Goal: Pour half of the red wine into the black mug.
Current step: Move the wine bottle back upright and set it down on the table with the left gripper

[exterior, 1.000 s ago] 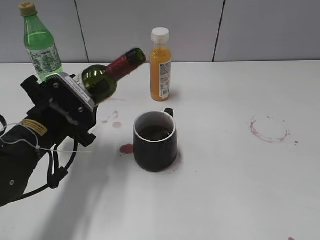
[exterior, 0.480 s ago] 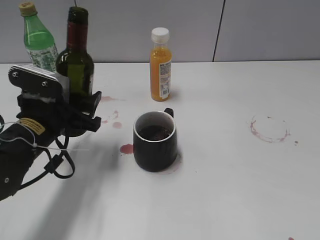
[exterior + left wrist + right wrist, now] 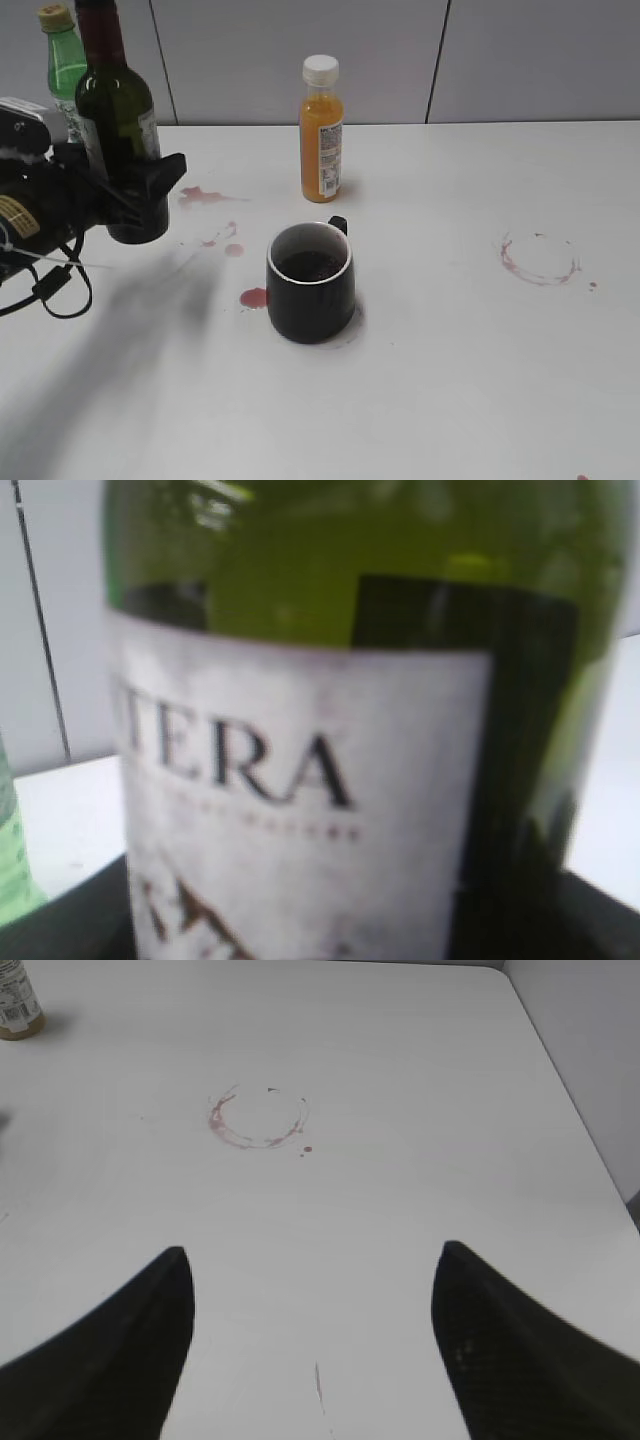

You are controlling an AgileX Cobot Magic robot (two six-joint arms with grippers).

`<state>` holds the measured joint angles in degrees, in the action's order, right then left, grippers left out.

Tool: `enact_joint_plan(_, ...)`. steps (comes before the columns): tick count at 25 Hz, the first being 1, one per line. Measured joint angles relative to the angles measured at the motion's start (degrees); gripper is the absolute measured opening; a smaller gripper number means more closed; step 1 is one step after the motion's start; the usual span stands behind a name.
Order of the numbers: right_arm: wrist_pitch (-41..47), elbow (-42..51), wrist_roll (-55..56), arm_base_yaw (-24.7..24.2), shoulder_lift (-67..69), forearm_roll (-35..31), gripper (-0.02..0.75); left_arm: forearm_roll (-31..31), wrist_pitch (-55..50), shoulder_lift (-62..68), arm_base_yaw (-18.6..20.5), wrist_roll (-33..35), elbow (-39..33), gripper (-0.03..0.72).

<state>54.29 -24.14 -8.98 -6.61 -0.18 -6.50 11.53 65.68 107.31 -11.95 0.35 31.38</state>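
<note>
My workspace is a plain white table (image 3: 480, 380), matte and evenly lit from above, with soft grey shadows falling on its left part. Behind it stands a pale grey wall (image 3: 530, 60) made of flat panels, split by thin dark vertical seams (image 3: 437, 60). The tabletop carries reddish stains: a thin ring (image 3: 540, 258) toward the right side, a few splashes (image 3: 203, 196) on the left near the back, and a small puddle (image 3: 254, 297) nearer the middle. Seen from my right side, the same ring (image 3: 258, 1120) lies on bare white surface, and the table's far right corner meets the grey wall (image 3: 590, 1060).
</note>
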Motion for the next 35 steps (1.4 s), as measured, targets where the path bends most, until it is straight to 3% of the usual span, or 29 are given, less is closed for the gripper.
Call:
enact_joint_plan(4, 0.00, 0.00, 0.00, 0.00, 0.00, 0.00, 0.564, 7.75, -0.11, 0.17, 3.15, -0.81, 4.90, 0.545)
enact_joint_plan(11, 0.00, 0.00, 0.00, 0.00, 0.00, 0.00, 0.564, 13.19, 0.56, 5.97, 3.48, -4.98, 14.61, 0.545)
enact_joint_plan(35, 0.00, 0.00, 0.00, 0.00, 0.00, 0.00, 0.564, 11.01, 0.17, 23.30, 2.56, -5.43, 25.98, 0.545)
